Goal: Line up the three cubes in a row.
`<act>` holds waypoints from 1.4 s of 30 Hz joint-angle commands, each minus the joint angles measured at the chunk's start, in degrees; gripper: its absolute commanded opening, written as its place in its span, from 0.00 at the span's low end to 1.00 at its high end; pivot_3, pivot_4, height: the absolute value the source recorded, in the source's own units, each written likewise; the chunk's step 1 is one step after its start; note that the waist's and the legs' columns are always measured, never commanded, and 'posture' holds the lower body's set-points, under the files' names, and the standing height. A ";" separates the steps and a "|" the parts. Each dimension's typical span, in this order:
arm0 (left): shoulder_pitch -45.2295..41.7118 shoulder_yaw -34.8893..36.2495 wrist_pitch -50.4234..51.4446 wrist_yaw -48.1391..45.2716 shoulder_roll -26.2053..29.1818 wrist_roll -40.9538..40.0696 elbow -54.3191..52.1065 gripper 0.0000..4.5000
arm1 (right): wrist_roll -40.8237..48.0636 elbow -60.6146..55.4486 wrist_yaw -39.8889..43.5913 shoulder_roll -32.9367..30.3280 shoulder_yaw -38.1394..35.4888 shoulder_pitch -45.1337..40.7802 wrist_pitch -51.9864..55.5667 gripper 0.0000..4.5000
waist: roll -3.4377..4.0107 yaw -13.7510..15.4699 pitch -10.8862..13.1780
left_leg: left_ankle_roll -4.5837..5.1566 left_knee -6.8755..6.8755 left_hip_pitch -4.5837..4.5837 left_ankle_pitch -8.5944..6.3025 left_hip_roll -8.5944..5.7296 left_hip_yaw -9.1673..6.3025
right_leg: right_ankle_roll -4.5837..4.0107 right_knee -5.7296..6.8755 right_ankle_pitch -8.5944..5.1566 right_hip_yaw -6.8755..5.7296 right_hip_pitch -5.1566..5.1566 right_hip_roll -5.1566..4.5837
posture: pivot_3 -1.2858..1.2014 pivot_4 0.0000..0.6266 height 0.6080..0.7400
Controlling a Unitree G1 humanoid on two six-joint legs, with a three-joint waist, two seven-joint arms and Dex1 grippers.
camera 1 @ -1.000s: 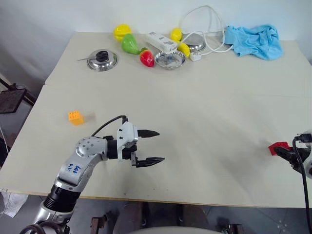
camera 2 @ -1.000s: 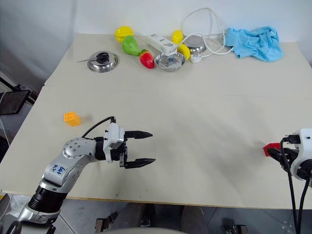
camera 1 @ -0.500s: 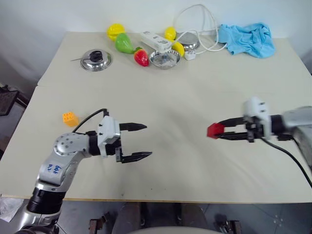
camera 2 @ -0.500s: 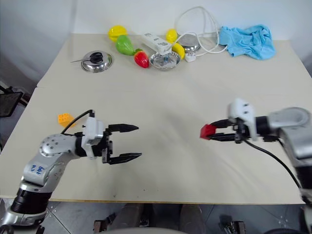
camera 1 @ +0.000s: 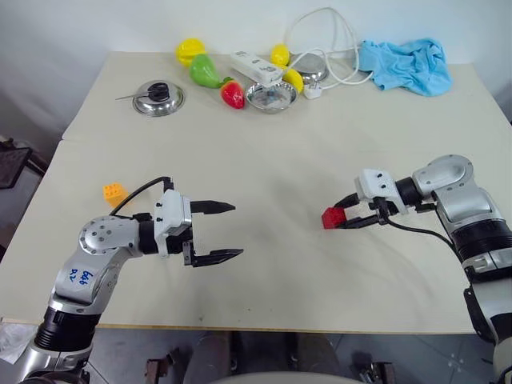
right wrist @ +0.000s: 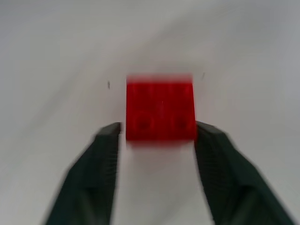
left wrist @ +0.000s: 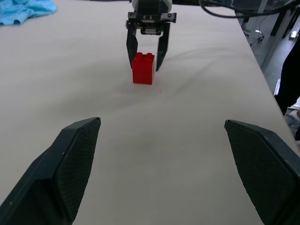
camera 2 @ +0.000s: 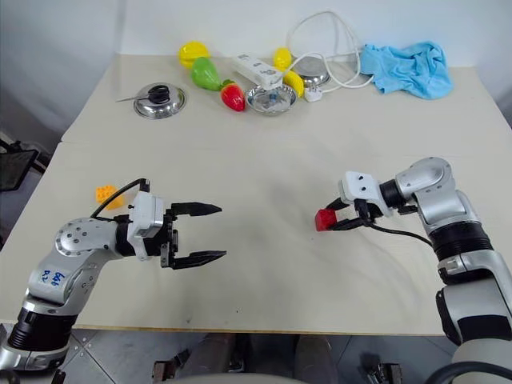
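Beige table [camera 1: 264, 144] fills the scene, with a white wall behind its far edge and a seam running across it. Along the far edge lie, from the right: a blue cloth [camera 1: 404, 64], a white cable [camera 1: 336, 48], a power strip [camera 1: 254, 67], a steel bowl [camera 1: 270, 97], a red strawberry, a green pear, a yellow fruit and a steel lid [camera 1: 158, 98] with a black knob.

Left arm reaches in from the near left; the left gripper [camera 1: 214, 232] hangs above the bare table, level and pointing toward the right side, fingers spread wide with nothing between them.

Right arm reaches in from the right; the right gripper [camera 1: 346, 214] tilts down toward the table's middle. Its fingers [right wrist: 105, 154] stand part open on either side of the red cube [camera 1: 332, 218], which sits upright on the table, studs up; a narrow gap shows at each side in the right wrist view.

Orange cube [camera 1: 114, 193] rests near the left edge, behind the left arm, well apart from the red cube
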 commanded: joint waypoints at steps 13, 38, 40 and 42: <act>19.10 34.74 -3.13 8.53 -1.33 -6.68 -0.05 1.00 | 28.56 -21.11 -0.69 0.36 -22.29 19.10 0.52 0.99 | 0.05 -0.47 0.08 | -0.07 -0.08 -0.05 -0.05 0.13 -0.08 | -0.05 -0.05 -0.03 -0.31 0.00 0.04 | 0.52 0.24 1.00; 30.22 30.93 -14.91 -2.60 3.75 1.41 12.08 1.00 | 29.37 -36.04 0.39 4.02 -22.87 35.32 6.83 0.99 | -0.07 0.23 0.04 | 0.00 -0.13 0.03 -0.52 0.01 -0.09 | -0.33 -0.03 -0.10 -0.71 -0.05 -0.69 | 0.52 0.24 1.00; 25.98 27.14 -15.65 -2.45 4.29 3.83 14.94 1.00 | 29.60 -36.46 -0.12 3.49 -23.01 35.89 7.68 0.99 | -0.05 0.25 0.03 | 0.02 -0.13 0.02 -0.52 0.05 -0.07 | -0.32 -0.01 -0.10 -0.81 -0.03 -0.34 | 0.52 0.24 1.00; 22.35 24.76 -16.83 -2.68 4.61 5.46 18.82 1.00 | 29.74 -37.53 -0.70 3.29 -23.30 36.66 7.89 0.99 | -0.04 0.12 0.04 | 0.03 -0.13 0.03 -0.51 0.08 -0.03 | -0.31 -0.01 -0.09 -0.82 -0.03 -0.27 | 0.52 0.24 1.00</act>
